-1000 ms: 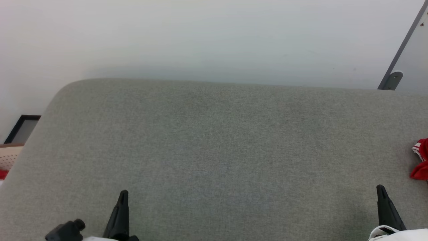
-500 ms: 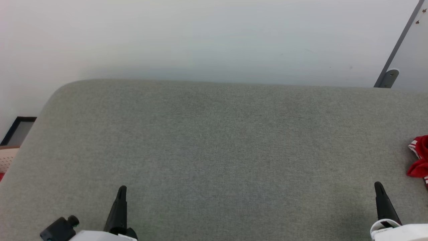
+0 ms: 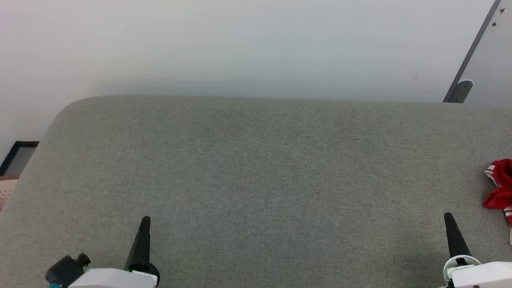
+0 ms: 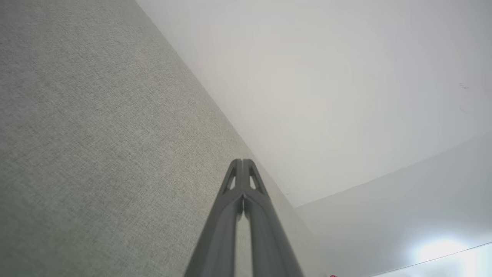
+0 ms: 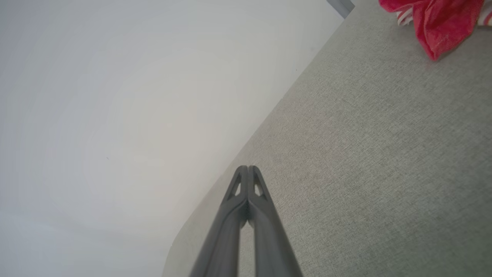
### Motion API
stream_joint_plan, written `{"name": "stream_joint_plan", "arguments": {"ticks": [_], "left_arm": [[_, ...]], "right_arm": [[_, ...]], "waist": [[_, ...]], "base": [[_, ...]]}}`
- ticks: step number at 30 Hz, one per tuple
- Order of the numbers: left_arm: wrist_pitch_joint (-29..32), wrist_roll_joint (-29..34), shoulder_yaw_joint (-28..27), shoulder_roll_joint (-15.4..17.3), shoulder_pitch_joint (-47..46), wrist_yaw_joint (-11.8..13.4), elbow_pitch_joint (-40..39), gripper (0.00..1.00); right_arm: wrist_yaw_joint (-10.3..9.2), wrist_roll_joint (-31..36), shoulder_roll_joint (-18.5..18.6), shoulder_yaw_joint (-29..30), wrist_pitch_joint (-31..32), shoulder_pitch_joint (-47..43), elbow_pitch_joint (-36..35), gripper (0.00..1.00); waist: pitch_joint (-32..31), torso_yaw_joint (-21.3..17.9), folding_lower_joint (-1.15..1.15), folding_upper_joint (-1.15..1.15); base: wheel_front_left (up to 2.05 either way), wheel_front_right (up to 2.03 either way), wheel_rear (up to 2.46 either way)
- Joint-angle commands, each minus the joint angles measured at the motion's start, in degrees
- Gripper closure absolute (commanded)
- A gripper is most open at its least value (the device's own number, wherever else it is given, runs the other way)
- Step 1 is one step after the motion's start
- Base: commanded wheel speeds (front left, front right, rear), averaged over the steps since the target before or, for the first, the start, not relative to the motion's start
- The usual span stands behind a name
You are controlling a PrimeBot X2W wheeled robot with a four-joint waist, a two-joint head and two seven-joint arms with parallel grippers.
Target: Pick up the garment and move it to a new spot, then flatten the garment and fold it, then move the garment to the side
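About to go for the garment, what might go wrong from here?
The garment lies bunched at the right of the grey surface, cut off by the head view's edge, so its extent is likely misjudged. The right gripper is shut; unless opened first, it may just shove the cloth. A pinch may catch one fold only.

Bare room, grey fabric surface (image 3: 256, 168) (white wall (image 3: 240, 44))

Grey woven-fabric surface (image 3: 256, 168), wide and flat, rounded corner at far left, far edge running along pale wall (image 3: 240, 44). Red garment (image 3: 498, 187) lies crumpled directly on fabric at far right, cut off by head view's edge; striped red-and-white trim shows along bunched folds, one red corner pointing toward middle
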State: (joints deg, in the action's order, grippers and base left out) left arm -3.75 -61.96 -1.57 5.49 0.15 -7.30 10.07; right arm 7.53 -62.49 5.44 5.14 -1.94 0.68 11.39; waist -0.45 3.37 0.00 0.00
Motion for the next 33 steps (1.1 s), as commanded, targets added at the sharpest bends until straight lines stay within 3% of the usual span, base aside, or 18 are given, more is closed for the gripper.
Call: {"name": "stream_joint_plan", "arguments": {"ticks": [1,33], "left_arm": [[0.3,-1.7,-0.3,0.1,-1.1,-0.2,-0.3,1.00],[4.9,-18.2,-1.8,-0.6,-4.1,-0.2,2.0,1.00]], "right_arm": [[-0.03,-1.5,0.1,0.3,0.4,1.4,-0.3,1.00],[-0.05,-17.0,-1.4,1.0,4.9,3.9,1.3,1.00]], "waist": [[0.0,-0.1,0.00,0.00],[0.3,-1.6,0.00,0.00]], "base": [[0.00,0.00,0.00],[0.00,0.00,0.00]]}}
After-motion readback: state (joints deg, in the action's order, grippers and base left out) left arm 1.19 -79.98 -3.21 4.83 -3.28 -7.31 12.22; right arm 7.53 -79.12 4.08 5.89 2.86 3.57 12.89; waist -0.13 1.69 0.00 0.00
